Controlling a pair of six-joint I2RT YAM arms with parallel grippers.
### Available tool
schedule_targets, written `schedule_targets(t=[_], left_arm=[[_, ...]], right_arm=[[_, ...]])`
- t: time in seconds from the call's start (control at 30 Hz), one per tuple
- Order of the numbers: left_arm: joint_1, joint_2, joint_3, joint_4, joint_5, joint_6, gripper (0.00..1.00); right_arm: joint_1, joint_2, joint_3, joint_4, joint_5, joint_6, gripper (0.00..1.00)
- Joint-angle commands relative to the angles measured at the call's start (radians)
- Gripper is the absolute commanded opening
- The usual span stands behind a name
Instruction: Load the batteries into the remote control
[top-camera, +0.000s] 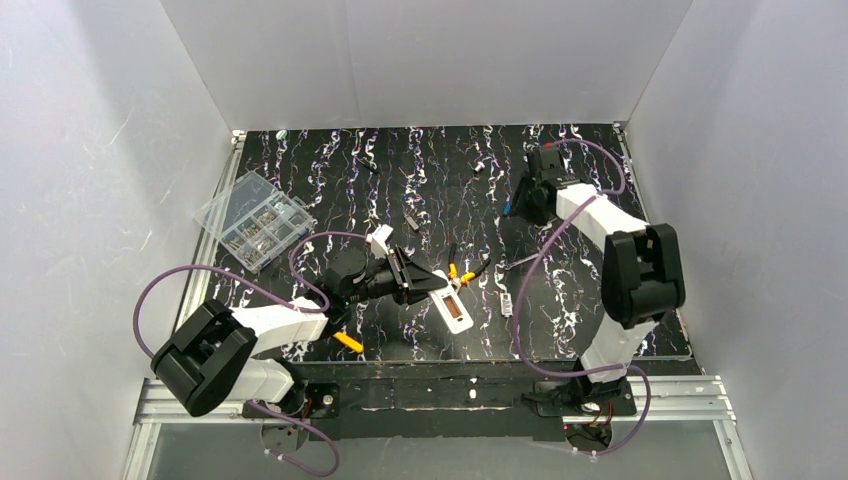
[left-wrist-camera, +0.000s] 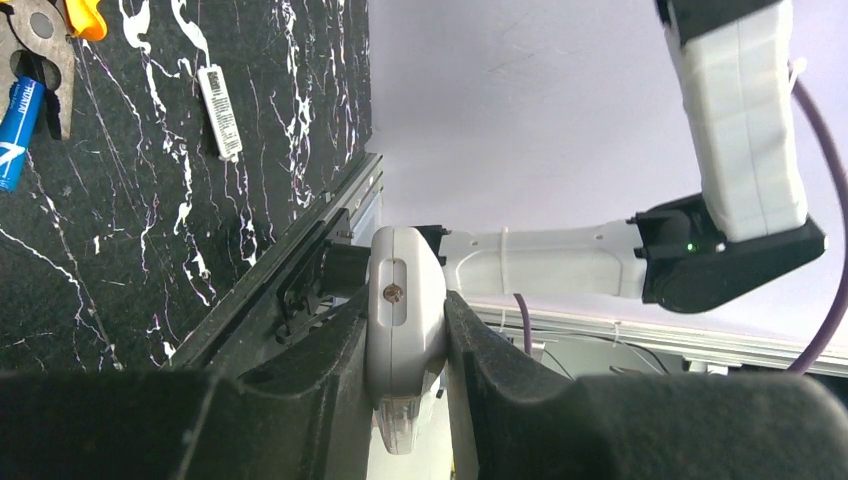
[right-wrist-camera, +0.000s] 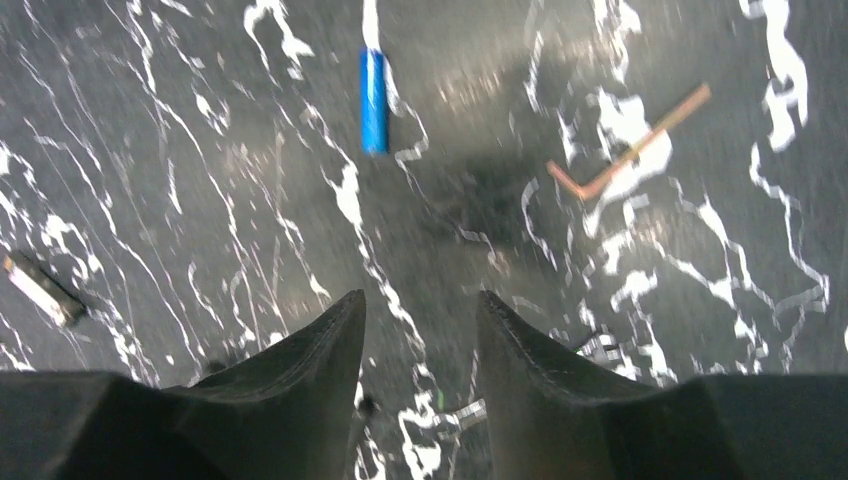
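My right gripper (right-wrist-camera: 420, 298) hangs with jaws apart and empty. A battery (right-wrist-camera: 373, 100) lies at its eleven o'clock, long axis twelve-to-six, nearest this arm. My left gripper (left-wrist-camera: 405, 300) clamps the remote control (left-wrist-camera: 404, 345).

A clear compartment box (top-camera: 255, 220) sits at ten o'clock on the black marbled mat (top-camera: 330, 190). Yellow-handled pliers (top-camera: 462, 272) lie near its centre, a white label strip (top-camera: 506, 304) at their four o'clock. A yellow handle (top-camera: 348, 342) lies at seven o'clock.
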Motion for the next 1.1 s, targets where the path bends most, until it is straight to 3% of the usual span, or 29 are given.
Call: schedule_targets(t=[0.0,0.17,0.63,0.9,1.07], left_arm=[[-0.004,-0.053,0.042,0.020,0.044,0.021,0.00],[-0.004,-0.051,0.039,0.032,0.041,0.016,0.00],[-0.003,-0.064,0.029,0.031,0.041,0.018,0.00],[-0.004,-0.066,0.020,0.035,0.028,0.023,0.00],[-0.004,-0.063,0.019,0.039,0.027,0.021,0.00]], right_arm=[[0.000,0.093,0.172,0.013,-0.004,-0.025,0.55],[0.000,0.180,0.244,0.013,-0.007,-0.012,0.57],[0.000,0.383,0.392,-0.051,0.022,-0.017,0.52],[0.005,0.440,0.448,-0.098,0.024,-0.060,0.37],[0.025,0.472,0.483,-0.156,0.052,-0.099,0.35]])
